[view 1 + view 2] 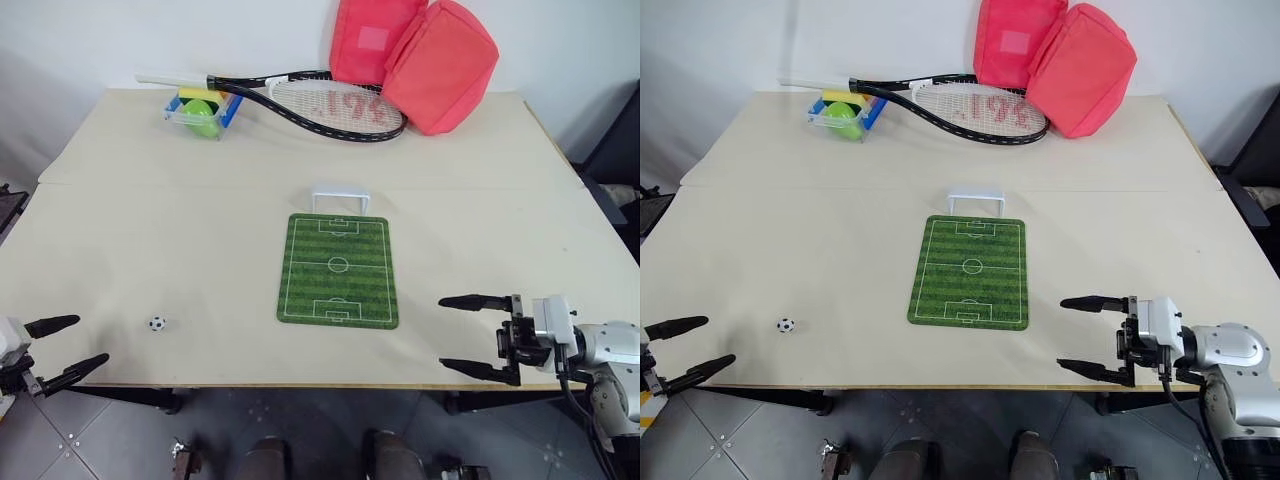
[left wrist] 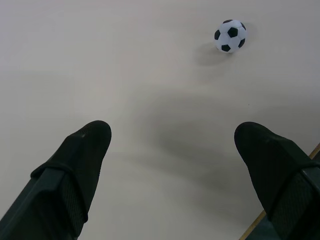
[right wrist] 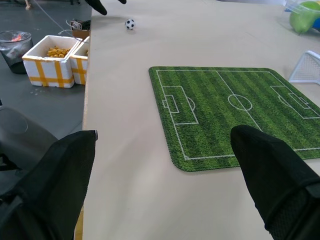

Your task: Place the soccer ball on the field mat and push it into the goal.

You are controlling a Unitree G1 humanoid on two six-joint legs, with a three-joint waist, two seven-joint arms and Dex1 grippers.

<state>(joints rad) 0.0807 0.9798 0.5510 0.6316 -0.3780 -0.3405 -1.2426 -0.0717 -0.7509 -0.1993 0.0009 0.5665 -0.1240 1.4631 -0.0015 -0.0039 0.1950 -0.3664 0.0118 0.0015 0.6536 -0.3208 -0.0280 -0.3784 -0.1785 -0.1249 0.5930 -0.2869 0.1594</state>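
The soccer ball (image 1: 157, 323), tiny and white with black patches, lies on the beige table near the front left. My left gripper (image 1: 92, 340) is open and empty at the front left corner, a short way left of the ball (image 2: 230, 35). The green field mat (image 1: 338, 270) lies flat at the table's centre, with the small white goal (image 1: 340, 197) standing just past its far end. My right gripper (image 1: 441, 332) is open and empty at the front edge, right of the mat (image 3: 235, 115), its fingers pointing left toward it.
A tennis racket (image 1: 320, 105), two red bags (image 1: 415, 55) and a clear box holding a green ball (image 1: 203, 112) sit along the table's far side. White foam boxes (image 3: 50, 60) and a bin (image 3: 15, 45) stand on the floor beyond the table's front edge, toward the left.
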